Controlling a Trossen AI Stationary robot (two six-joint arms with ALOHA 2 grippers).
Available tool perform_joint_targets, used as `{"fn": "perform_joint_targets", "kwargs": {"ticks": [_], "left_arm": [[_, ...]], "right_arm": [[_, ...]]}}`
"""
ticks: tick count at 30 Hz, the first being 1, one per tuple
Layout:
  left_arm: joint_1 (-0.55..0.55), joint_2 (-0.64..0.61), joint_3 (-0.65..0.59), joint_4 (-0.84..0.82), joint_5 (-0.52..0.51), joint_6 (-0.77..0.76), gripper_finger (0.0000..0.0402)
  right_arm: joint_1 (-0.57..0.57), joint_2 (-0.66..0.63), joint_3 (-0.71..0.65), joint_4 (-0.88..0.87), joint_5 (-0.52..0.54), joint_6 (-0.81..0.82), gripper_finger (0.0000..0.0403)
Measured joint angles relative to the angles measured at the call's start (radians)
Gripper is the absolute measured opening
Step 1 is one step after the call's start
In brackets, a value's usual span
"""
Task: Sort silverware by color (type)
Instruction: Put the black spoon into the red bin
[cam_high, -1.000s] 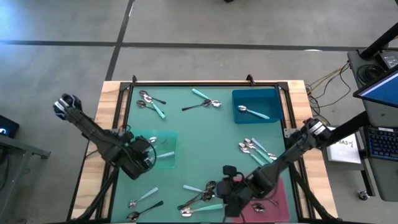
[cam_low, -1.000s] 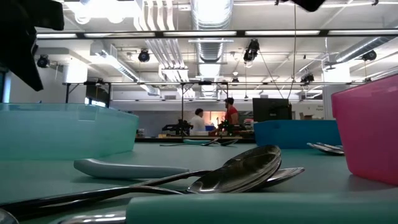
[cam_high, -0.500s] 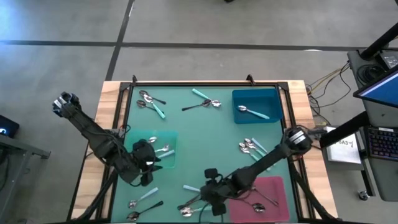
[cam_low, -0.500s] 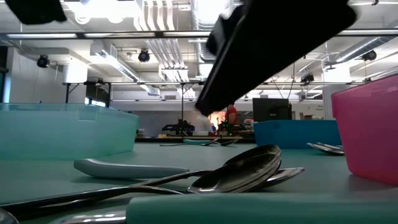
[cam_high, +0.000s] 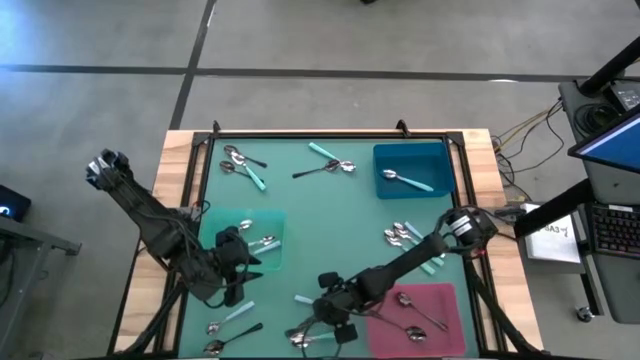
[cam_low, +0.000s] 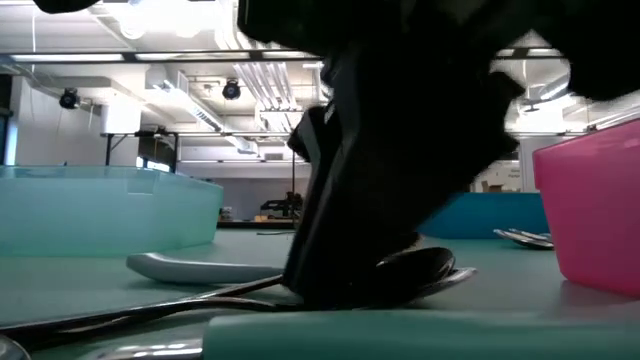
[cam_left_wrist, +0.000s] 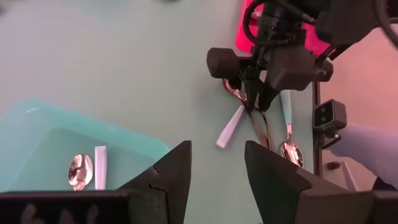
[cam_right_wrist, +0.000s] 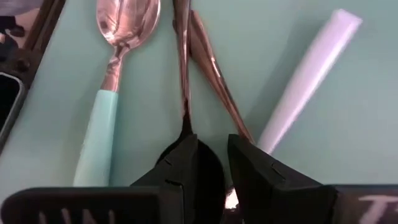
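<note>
- While the left end effector (cam_high: 243, 262) hovers at the near edge of the teal tray (cam_high: 228, 222), its fingers stand apart and empty; a second ago it sat a little lower and farther left, over that tray.
- Inside the teal tray lie spoons (cam_left_wrist: 79, 171) with pale handles.
- Near the front middle of the desk (cam_high: 300, 205), the right end effector (cam_high: 328, 318) has swung leftward from over the pink tray (cam_high: 432, 303) and now sits down on the spoon pile (cam_high: 310, 330).
- Its fingers (cam_right_wrist: 186, 168) straddle a dark spoon (cam_right_wrist: 184, 74), narrowed but not clearly clamped.
- A teal-handled spoon (cam_right_wrist: 112, 81) and a pale-handled one (cam_right_wrist: 308, 74) flank it.
- At the right, the blue tray (cam_high: 412, 158) holds one spoon.
</note>
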Motion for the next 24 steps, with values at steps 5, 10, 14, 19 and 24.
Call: {"fn": "perform_joint_targets", "kwargs": {"ticks": [5,10,14,19,24], "left_arm": [[0.000,0.020,0.000,0.001,0.000,-0.010,0.0134],[-0.002,0.034,-0.001,0.001,0.003,-0.016,0.0134],[-0.002,0.036,-0.001,-0.005,0.004,-0.016,0.0134],[-0.002,0.036,-0.001,-0.007,0.003,-0.014,0.0134],[-0.002,0.036,-0.002,-0.014,0.003,-0.013,0.0134]], "right_arm": [[-0.008,0.005,0.000,0.004,0.004,-0.010,0.0082],[-0.008,-0.003,0.000,-0.001,0.000,-0.005,0.0082],[-0.008,-0.017,-0.001,0.002,0.000,-0.007,0.0082],[-0.008,-0.020,-0.001,0.026,0.000,-0.027,0.0082],[-0.014,-0.021,-0.001,0.052,0.008,-0.054,0.0082]]}}
